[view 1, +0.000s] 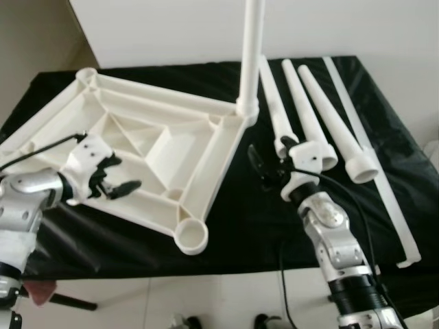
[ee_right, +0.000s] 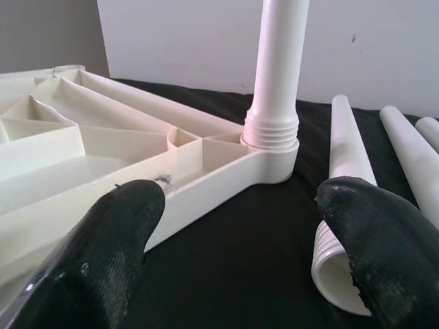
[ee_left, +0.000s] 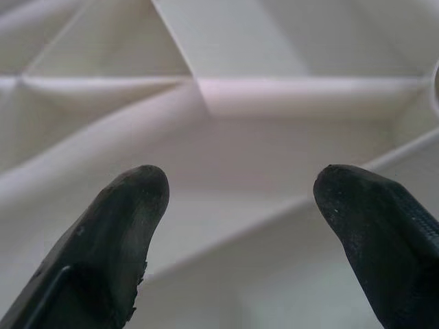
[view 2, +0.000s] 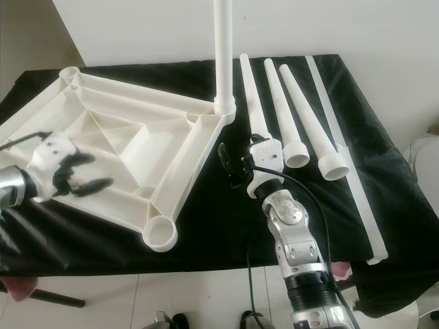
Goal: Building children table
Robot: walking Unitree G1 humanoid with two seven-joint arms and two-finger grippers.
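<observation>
The white plastic tabletop (view 1: 158,137) lies upside down on the black cloth, ribs facing up. One white leg (view 1: 251,55) stands upright, screwed into its far right corner socket (ee_right: 271,154). The near corner socket (view 1: 191,236) is empty. Three loose legs (view 1: 305,110) lie side by side to the right. My left gripper (view 1: 120,176) hovers open over the ribbed underside near its front edge, nothing between its fingers (ee_left: 123,226). My right gripper (view 1: 262,169) is open just above the cloth, between the tabletop's right edge and the nearest loose leg (ee_right: 343,205).
A long thin white strip (view 1: 374,161) lies along the right side of the black-covered table (view 1: 247,226). A white wall stands behind the table. A cable runs from my right wrist down over the front edge.
</observation>
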